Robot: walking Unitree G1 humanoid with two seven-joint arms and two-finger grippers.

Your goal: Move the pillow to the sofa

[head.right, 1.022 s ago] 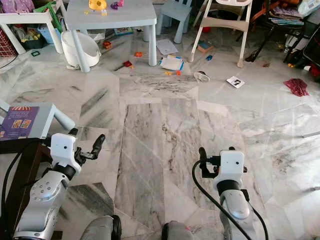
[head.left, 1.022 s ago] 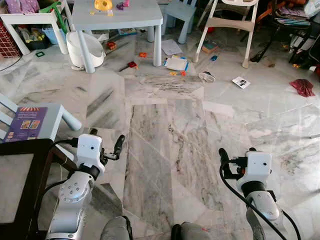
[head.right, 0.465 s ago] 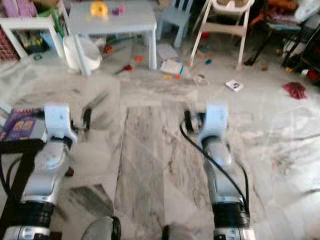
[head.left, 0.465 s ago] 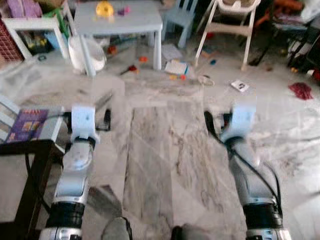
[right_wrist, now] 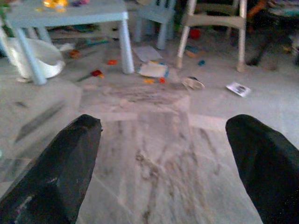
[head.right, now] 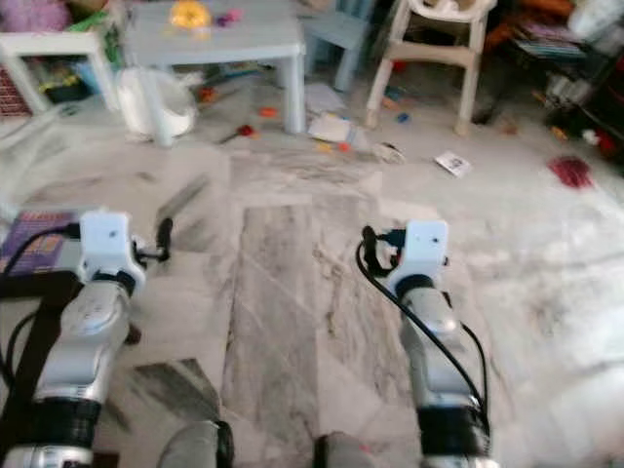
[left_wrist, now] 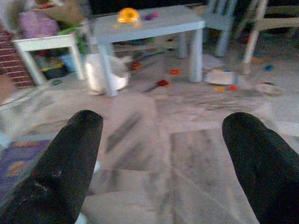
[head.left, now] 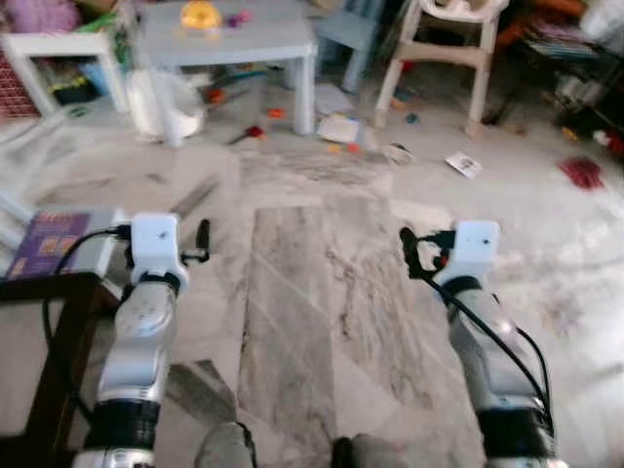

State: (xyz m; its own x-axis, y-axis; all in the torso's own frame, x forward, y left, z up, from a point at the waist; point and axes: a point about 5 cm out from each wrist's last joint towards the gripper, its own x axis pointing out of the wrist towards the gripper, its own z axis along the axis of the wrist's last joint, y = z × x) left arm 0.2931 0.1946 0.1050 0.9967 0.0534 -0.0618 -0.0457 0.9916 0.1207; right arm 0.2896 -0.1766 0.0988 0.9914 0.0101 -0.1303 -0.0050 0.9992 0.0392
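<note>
My left gripper [head.left: 200, 235] is held out in front of me over the marble floor, beside a low blue stool. In the left wrist view its two black fingers [left_wrist: 70, 158] stand wide apart with nothing between them. My right gripper [head.left: 409, 249] is held out at about the same height over bare floor. Its fingers [right_wrist: 65, 163] are also spread wide and empty in the right wrist view. Both point toward the cluttered play area ahead.
A grey children's table [head.left: 229, 34] stands ahead with a white tub [head.left: 166, 97] beneath it. A high chair [head.left: 444, 49] and scattered toys and papers [head.left: 341, 127] lie beyond. A dark table [head.left: 39, 322] and a stool with a purple book [head.left: 49, 244] are close on my left.
Both arms have lifted and stretched forward from low near my body. The view has shifted and blurred slightly, so the camera moved too.
</note>
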